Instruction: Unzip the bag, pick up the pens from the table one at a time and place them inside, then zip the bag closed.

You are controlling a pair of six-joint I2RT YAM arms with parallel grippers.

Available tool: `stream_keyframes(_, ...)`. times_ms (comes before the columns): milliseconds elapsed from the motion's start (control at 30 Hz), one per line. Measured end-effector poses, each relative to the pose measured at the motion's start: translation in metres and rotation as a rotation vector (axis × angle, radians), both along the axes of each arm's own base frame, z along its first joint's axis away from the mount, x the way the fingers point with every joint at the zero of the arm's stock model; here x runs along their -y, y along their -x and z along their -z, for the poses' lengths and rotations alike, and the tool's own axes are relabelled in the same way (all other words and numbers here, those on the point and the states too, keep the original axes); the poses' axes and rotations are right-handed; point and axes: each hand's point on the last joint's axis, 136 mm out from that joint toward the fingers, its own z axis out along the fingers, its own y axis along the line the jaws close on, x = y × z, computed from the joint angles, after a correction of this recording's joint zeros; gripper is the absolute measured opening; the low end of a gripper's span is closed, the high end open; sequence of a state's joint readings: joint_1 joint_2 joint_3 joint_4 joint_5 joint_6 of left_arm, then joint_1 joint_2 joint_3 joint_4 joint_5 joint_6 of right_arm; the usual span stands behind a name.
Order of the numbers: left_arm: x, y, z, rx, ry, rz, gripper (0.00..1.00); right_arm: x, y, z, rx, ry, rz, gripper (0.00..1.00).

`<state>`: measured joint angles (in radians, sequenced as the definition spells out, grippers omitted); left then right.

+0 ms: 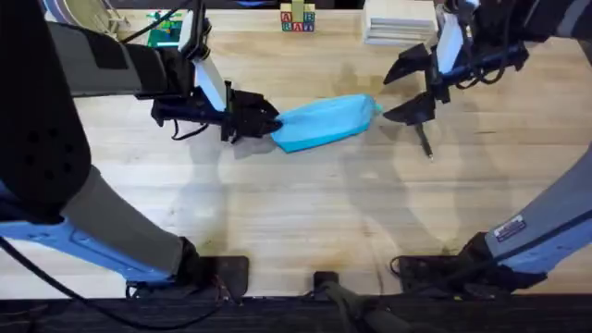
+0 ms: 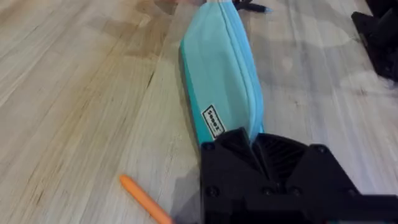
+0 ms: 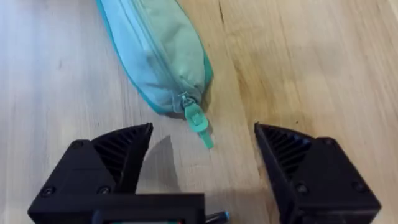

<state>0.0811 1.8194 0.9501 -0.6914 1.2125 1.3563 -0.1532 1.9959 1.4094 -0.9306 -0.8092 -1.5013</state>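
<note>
The light-blue bag (image 1: pixel 324 122) lies across the middle of the table (image 1: pixel 277 203), its zipper closed along the top. My left gripper (image 1: pixel 264 120) is shut on the bag's left end (image 2: pixel 221 81); its fingers (image 2: pixel 255 149) pinch the fabric. The teal pull (image 3: pixel 199 124) sticks out of the bag's right end (image 3: pixel 161 56). My right gripper (image 1: pixel 412 90) stands open just beyond that end, the pull lying between its fingers (image 3: pixel 143 143) but untouched. The black pen (image 1: pixel 425 143) lies beside the right gripper. The orange pen (image 2: pixel 146 202) lies next to the left gripper.
Alphabet blocks (image 1: pixel 298 18) and a stack of pale boards (image 1: pixel 398 23) stand along the far edge. A green item (image 1: pixel 166 28) sits at the back left. Bare wood stretches in front of the bag.
</note>
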Motion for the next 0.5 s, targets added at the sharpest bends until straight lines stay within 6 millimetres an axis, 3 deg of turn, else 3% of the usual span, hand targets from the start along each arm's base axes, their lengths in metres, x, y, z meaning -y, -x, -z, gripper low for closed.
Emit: stream_keyframes(500, 0.000, 0.000, 0.000, 0.000, 0.000, 0.000, 0.042, -0.011, 0.003, 0.014, -0.036, -0.006, -0.029, 0.996)
